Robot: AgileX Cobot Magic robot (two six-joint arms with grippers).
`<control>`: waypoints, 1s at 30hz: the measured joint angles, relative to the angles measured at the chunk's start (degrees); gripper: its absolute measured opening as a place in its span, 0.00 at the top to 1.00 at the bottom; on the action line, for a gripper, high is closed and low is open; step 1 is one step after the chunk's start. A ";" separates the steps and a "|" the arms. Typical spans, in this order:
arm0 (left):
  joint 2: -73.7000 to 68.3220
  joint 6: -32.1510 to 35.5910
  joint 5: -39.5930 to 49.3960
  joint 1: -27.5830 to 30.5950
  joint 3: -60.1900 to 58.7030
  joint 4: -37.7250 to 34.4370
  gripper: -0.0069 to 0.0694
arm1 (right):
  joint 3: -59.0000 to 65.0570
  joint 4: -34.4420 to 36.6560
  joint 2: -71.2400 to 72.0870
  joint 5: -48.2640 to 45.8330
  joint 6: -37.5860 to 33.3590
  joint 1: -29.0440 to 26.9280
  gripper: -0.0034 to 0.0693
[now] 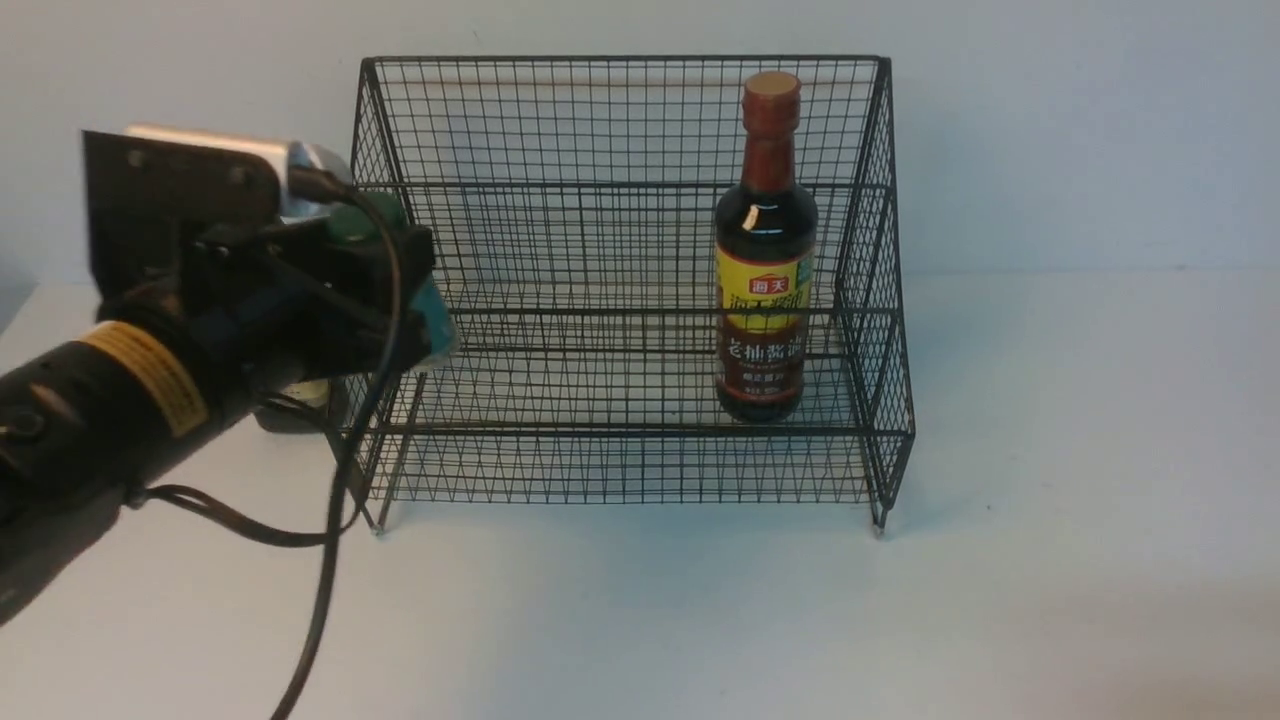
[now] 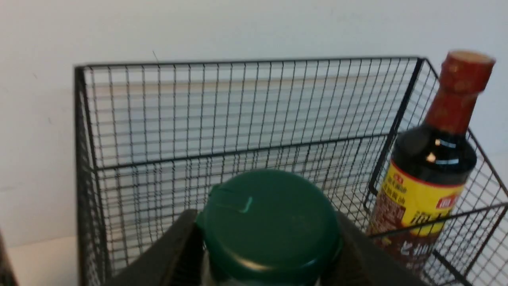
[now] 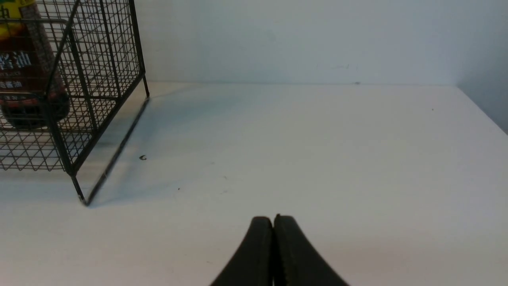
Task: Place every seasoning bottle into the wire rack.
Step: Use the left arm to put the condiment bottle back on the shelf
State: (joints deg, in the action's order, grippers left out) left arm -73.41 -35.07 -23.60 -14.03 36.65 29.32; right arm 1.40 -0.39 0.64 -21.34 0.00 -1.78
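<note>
- Right gripper (image 3: 274, 224): clenched tight on nothing, above the bare white table (image 3: 317, 139), to the right of the wire rack (image 1: 620, 180).
- Left gripper (image 2: 268, 254): grasping the green-capped shaker (image 2: 270, 218) just under its cap, held up at the rack's left end.
- Brown-necked bottle (image 1: 765, 250): standing upright inside the rack near its right side, yellow-red label facing us.

Brown-neck bottle (image 1: 765, 250) upright in wire rack (image 1: 620, 58), right; green-capped shaker (image 2: 270, 226) aloft, apparently beside rack.
</note>
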 joint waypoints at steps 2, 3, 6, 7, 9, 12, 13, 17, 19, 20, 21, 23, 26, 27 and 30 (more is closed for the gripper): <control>-4.80 0.06 -3.36 -0.06 0.00 -0.79 0.46 | 0.00 0.00 0.00 0.00 0.00 0.00 0.97; -5.31 0.14 -3.55 -0.11 0.00 -0.90 0.46 | 0.00 0.00 0.00 0.00 0.00 0.00 0.97; -8.39 1.68 -5.46 -0.12 0.00 -3.09 0.46 | 0.00 0.00 0.00 0.00 0.00 0.00 0.97; -9.06 2.38 -5.50 -0.12 0.05 -3.57 0.46 | 0.00 0.00 0.00 0.00 0.00 0.00 0.97; -10.27 3.82 -5.50 -0.12 0.12 -4.12 0.46 | 0.00 0.00 0.00 0.00 0.00 0.00 0.97; -12.89 7.34 -5.56 -0.12 0.17 -4.44 0.46 | 0.00 0.00 0.00 0.00 0.00 0.00 0.97; -13.53 8.22 -5.71 -0.12 0.22 -4.44 0.46 | 0.00 0.00 0.00 0.00 0.00 0.00 0.97; -16.31 9.80 -5.97 -0.12 0.28 -4.46 0.46 | 0.00 -0.05 0.00 0.00 0.00 0.00 0.97; -17.71 10.13 -6.22 -0.12 0.48 -4.46 0.46 | 0.00 -0.05 0.00 0.00 0.00 0.00 0.97; -18.28 10.13 -6.36 -0.12 0.54 -4.46 0.46 | 0.00 -0.05 0.00 0.00 0.00 0.00 0.97; -18.83 10.16 -6.42 -0.12 0.55 -4.50 0.46 | 0.00 -0.05 0.00 0.00 0.00 0.00 0.97; -19.96 10.16 -6.49 -0.12 0.55 -4.50 0.46 | 0.00 -0.05 0.00 0.00 0.00 0.00 0.97; -21.18 10.16 -6.85 -0.12 0.55 -4.67 0.46 | 0.00 -0.05 0.00 0.00 0.00 0.00 0.97; -21.40 10.16 -6.96 -0.12 0.68 -4.73 0.46 | 0.00 -0.05 0.00 0.00 0.00 0.00 0.97; -21.63 10.20 -7.61 -0.12 0.68 -4.85 0.40 | 0.00 -0.05 0.00 0.00 0.00 0.00 0.97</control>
State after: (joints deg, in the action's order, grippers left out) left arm -95.04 -24.87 -31.20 -14.14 37.33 24.46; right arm 1.40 -0.44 0.64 -21.34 0.00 -1.78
